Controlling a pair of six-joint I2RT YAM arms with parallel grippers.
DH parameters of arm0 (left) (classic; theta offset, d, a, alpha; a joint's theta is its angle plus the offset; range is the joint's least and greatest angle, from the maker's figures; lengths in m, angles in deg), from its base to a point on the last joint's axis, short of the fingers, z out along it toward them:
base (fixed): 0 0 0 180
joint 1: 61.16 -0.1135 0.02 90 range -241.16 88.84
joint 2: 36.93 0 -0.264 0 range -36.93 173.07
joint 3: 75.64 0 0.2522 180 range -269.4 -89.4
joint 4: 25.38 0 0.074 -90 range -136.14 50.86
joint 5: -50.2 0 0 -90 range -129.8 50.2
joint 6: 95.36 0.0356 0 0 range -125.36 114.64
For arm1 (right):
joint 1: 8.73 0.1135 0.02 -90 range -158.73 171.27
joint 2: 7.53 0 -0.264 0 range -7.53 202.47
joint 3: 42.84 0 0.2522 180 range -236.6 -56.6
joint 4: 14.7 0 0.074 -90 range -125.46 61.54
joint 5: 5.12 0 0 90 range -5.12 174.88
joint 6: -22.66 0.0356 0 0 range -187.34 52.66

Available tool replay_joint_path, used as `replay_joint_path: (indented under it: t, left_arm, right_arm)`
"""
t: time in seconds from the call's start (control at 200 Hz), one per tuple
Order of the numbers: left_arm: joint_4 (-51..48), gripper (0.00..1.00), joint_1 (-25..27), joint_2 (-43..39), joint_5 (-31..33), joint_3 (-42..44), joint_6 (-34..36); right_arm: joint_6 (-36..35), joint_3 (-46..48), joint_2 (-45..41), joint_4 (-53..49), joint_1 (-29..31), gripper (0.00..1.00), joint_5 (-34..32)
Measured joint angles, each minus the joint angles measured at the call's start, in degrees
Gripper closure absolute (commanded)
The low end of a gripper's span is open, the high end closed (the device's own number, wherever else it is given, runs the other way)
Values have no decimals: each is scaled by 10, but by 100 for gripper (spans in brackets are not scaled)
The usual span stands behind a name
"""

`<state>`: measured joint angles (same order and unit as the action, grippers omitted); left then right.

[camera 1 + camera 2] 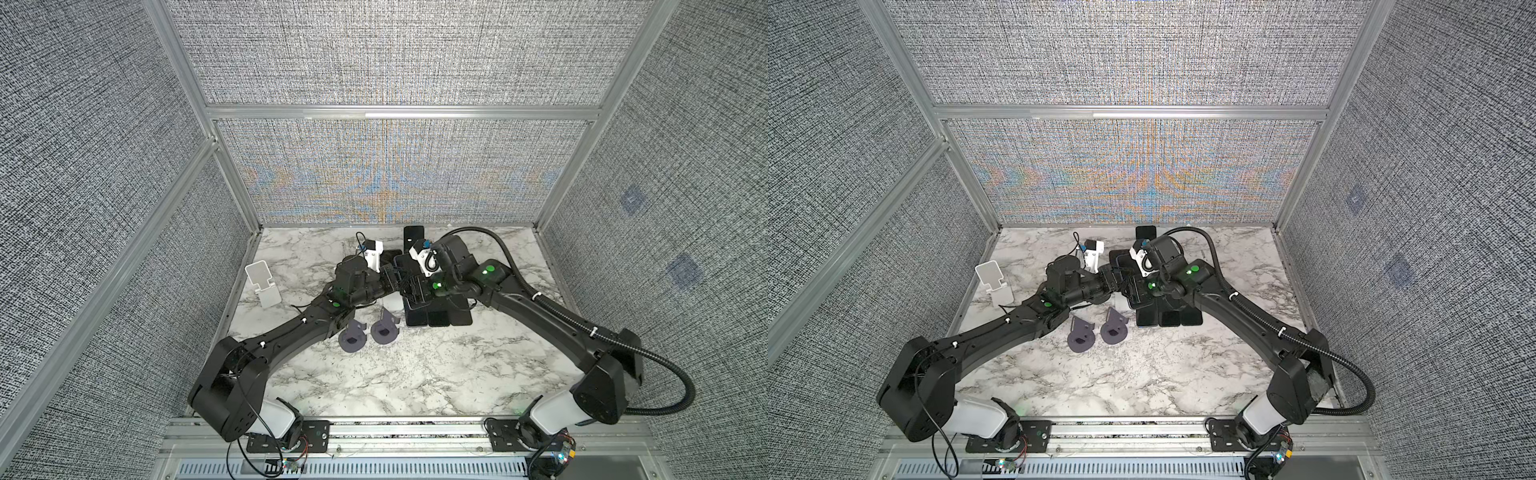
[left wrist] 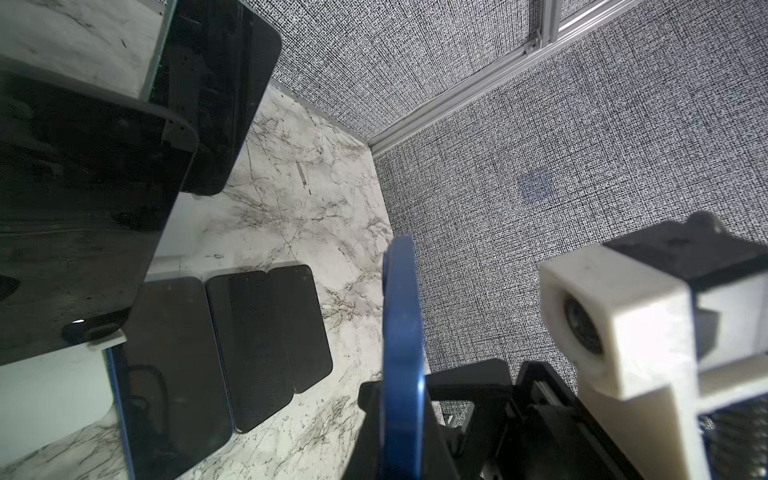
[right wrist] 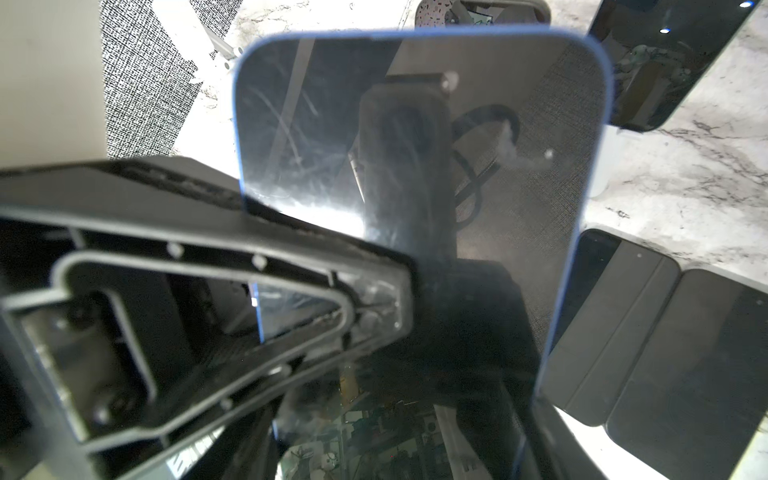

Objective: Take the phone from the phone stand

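Phone with blue edge fills the centre of the right wrist frame, between the jaws of right gripper; if they press it, I cannot tell. Left gripper is closed together.

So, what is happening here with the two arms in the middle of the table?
Both arms meet mid-table at one blue-edged phone. The left jaws are shut across its thin body and hold it. The right jaws are close beside it, but it is not clear if they grip it. The phone is free of any stand. Other dark phones lie flat on the marble table, and a white stand at the left is empty.
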<state>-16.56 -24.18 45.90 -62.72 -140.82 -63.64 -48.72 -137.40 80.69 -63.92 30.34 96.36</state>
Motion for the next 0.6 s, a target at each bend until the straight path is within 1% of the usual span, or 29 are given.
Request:
replay_joint_path:
  t: [0.175, 0.225, 0.29, 0.375, 0.455, 0.595]
  left_arm:
    - [12, 99, 0, 12, -6, -2, -4]
    - [12, 94, 0, 16, -9, -5, -5]
    - [14, 83, 0, 18, -12, -8, -6]
    - [20, 73, 1, 21, -19, -11, -14]
    - [24, 68, 1, 24, -25, -14, -17]
    - [35, 64, 1, 30, -27, -16, -18]
  right_arm:
    - [-3, 3, -1, -1, -4, 49, 0]
    - [-3, 3, -2, -2, -5, 50, -1]
    - [-4, 5, -5, -2, -7, 51, -3]
    - [-7, 9, -8, -3, -9, 53, -3]
    - [-8, 15, -10, -3, -12, 55, -4]
    - [-10, 28, -18, -5, -20, 57, -7]
